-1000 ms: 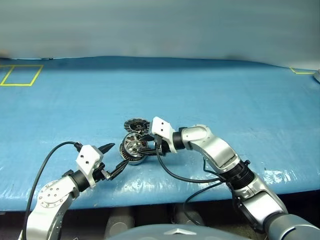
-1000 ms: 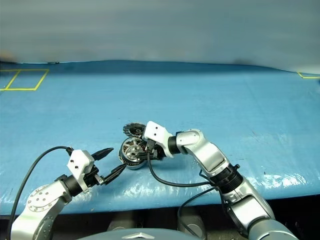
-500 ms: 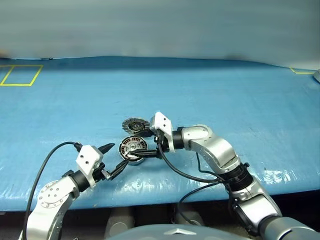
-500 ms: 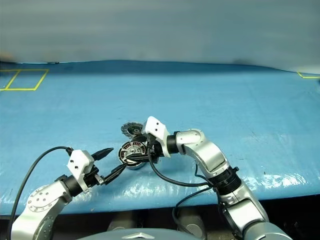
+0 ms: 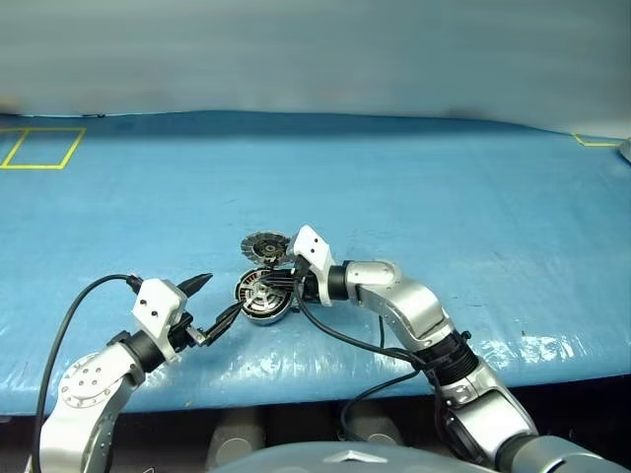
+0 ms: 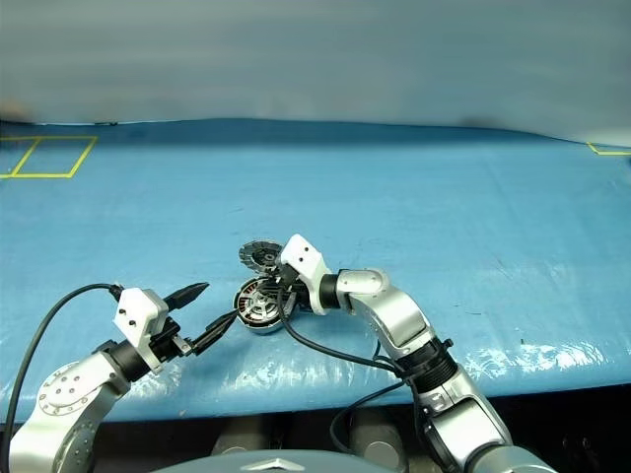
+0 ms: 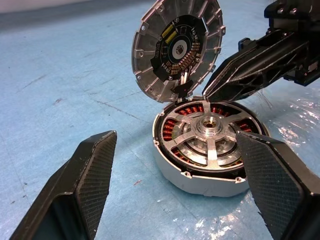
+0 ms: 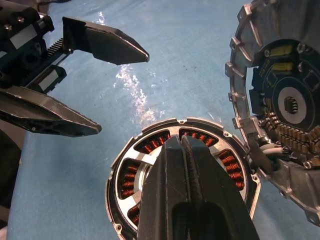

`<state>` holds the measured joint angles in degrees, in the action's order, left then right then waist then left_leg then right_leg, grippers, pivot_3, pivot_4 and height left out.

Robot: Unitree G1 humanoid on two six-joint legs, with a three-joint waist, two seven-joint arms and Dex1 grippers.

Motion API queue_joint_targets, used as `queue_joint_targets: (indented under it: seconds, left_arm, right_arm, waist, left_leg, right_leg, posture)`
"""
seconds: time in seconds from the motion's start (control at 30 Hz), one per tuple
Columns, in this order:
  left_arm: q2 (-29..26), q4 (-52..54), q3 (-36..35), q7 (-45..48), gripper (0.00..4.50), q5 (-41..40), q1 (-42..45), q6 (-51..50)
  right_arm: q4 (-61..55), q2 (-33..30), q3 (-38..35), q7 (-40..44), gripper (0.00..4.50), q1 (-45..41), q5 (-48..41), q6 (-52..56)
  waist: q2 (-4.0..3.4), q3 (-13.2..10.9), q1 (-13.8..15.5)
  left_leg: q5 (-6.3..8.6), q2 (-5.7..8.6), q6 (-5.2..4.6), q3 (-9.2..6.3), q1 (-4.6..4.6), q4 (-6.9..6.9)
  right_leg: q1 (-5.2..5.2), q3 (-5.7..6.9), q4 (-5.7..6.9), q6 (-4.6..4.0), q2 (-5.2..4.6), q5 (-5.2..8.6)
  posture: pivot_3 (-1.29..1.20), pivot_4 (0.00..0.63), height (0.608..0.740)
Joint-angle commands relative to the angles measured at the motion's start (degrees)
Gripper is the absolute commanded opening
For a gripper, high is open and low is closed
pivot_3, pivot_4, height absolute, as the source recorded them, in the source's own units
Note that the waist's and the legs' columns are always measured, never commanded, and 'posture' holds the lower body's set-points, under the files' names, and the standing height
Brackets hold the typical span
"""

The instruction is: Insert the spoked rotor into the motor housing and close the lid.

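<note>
The motor housing (image 7: 200,182) sits on the blue table near its front edge. Copper windings show in it, and the spoked rotor (image 7: 209,125) lies flat inside, silver spokes up. The lid (image 7: 177,47) stands upright, hinged at the housing's far edge, with its dark centre facing the housing. My right gripper (image 8: 183,142) is shut with nothing in it. It reaches in from the right, tips over the rotor beside the hinge; I cannot tell if they touch. My left gripper (image 5: 224,293) is open just left of the housing, holding nothing.
A blue cover (image 5: 444,197) spreads over the whole table, and its front edge runs just below the arms. A yellow tape square (image 5: 39,148) marks the far left corner. More yellow tape (image 5: 592,141) lies at the far right.
The rotor, tilted at the housing a second ago with my right gripper's fingers around it, now lies flat inside. My right gripper has let go of it and shut above it.
</note>
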<state>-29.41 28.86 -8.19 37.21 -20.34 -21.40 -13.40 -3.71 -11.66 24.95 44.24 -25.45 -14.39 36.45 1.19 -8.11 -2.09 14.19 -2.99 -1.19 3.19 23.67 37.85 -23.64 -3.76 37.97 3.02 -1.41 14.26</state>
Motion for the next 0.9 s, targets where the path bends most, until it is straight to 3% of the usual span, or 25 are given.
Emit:
queue_joint_targets:
  seconds: [0.03, 0.13, 0.33, 0.5, 0.63, 0.9]
  left_arm:
    - [-0.13, 0.11, -0.49, 0.08, 4.10, -0.55, 0.45, 0.05]
    - [-0.07, -0.06, 0.58, 0.20, 4.10, 0.08, 0.62, 0.11]
    - [0.21, 0.05, 1.85, 0.07, 4.10, 0.27, 0.87, 0.29]
    - [0.14, 0.01, 1.95, 0.06, 4.10, 0.13, 0.79, 0.29]
    - [0.24, -0.01, 2.42, 0.10, 4.10, 0.16, 0.88, 0.18]
    - [0.13, -0.42, 2.69, 0.04, 4.10, 0.14, 1.58, 0.20]
  right_arm:
    - [-0.96, -2.26, 4.01, 1.10, 0.04, 0.13, 4.19, -4.20]
    - [-0.14, -5.50, 9.33, 2.88, 0.04, 0.04, 8.82, -6.46]
    - [3.97, -8.03, 13.20, 2.49, 0.04, 0.19, 15.70, -10.48]
    - [-0.77, -4.49, 5.91, 6.21, 0.04, 2.52, 5.94, -12.36]
    - [-0.07, -3.37, 3.64, 7.12, 0.04, 2.68, 3.75, -11.22]
    - [2.54, -5.17, 6.85, 6.30, 0.04, 2.77, 9.23, -11.18]
  waist:
    - [0.00, 0.00, 0.00]
    - [0.00, 0.01, -0.02]
    - [0.01, 0.09, -0.01]
    - [0.15, 0.21, 0.02]
    - [0.14, 0.19, -0.03]
    - [0.14, 0.19, 0.03]
  left_leg:
    - [0.00, 0.00, 0.00, 0.00, 0.00, 0.00]
    - [0.00, 0.01, 0.00, 0.01, -0.04, -0.01]
    - [0.00, 0.00, 0.00, 0.01, -0.35, -0.02]
    - [0.01, -0.06, 0.01, 0.02, -0.55, -0.03]
    - [0.01, -0.08, 0.00, 0.05, -0.37, -0.02]
    - [0.00, -0.03, 0.01, 0.00, -0.19, -0.02]
  right_leg:
    - [0.00, 0.00, 0.00, 0.00, 0.00, 0.00]
    - [0.01, -0.01, -0.02, 0.00, -0.01, 0.00]
    - [0.06, 0.01, -0.04, -0.05, -0.01, 0.04]
    - [0.24, -0.01, -0.03, -0.08, -0.03, 0.06]
    - [0.17, -0.05, -0.01, -0.06, -0.06, 0.04]
    - [0.10, 0.02, 0.00, -0.07, -0.02, 0.04]
  posture:
    - [0.00, 0.150, 0.740]
    - [0.00, 0.150, 0.740]
    - [0.00, 0.150, 0.740]
    - [0.00, 0.150, 0.740]
    - [0.00, 0.150, 0.740]
    - [0.00, 0.150, 0.740]
